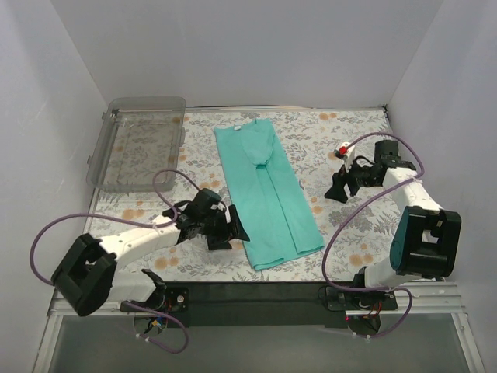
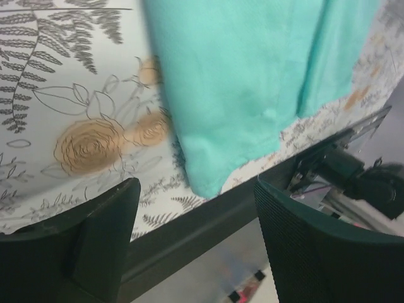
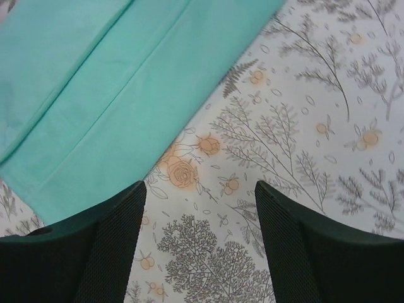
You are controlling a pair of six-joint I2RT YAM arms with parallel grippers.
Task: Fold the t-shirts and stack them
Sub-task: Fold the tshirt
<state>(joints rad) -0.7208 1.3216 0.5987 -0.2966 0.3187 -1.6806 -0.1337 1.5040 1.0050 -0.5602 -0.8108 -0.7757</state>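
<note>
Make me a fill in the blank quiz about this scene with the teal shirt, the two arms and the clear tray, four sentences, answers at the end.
1. Only ____ t-shirt is in view.
2. The clear tray sits at the far ____ corner of the table.
3. The left end effector and the right end effector both have their jaws ____.
4. The t-shirt lies ____ the two end effectors.

Missing words: one; left; open; between.

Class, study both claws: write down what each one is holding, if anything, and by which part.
Nothing is held. The left claw is open beside the near left edge of the t-shirt; the right claw is open over the tablecloth, clear of the t-shirt.
</note>
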